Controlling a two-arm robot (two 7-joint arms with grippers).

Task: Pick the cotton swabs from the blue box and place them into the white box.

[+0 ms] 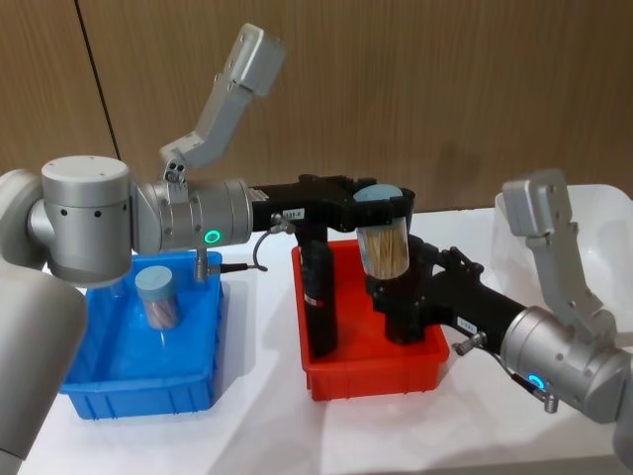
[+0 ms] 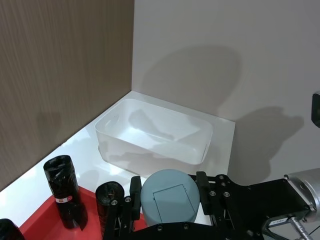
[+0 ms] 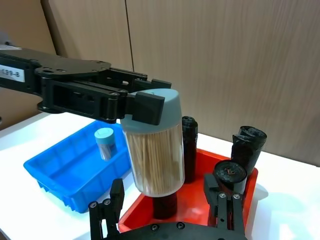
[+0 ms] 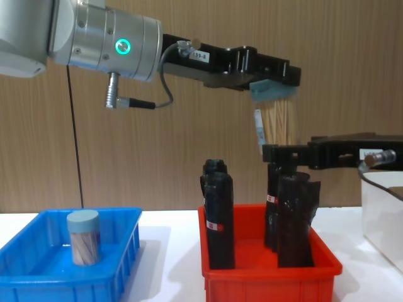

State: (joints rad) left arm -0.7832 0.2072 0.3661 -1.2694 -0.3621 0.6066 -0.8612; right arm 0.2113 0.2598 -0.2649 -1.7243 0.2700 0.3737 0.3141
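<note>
My left gripper (image 1: 381, 201) is shut on the grey-blue lid of a jar of cotton swabs (image 1: 384, 249) and holds it upright in the air above the red bin (image 1: 376, 376). The left wrist view looks down on the lid (image 2: 170, 197), with the white box (image 2: 150, 148) farther ahead, nothing visible inside it. A second jar of cotton swabs (image 1: 158, 295) stands in the blue box (image 1: 138, 391) at the left. My right gripper (image 3: 167, 212) is open, low over the red bin, just below the held jar (image 3: 155, 155).
Several tall black cylinders (image 1: 318, 297) with red labels stand in the red bin (image 4: 271, 277) between the blue box (image 4: 63, 277) and the white box (image 4: 384, 214). A wooden wall runs close behind the table.
</note>
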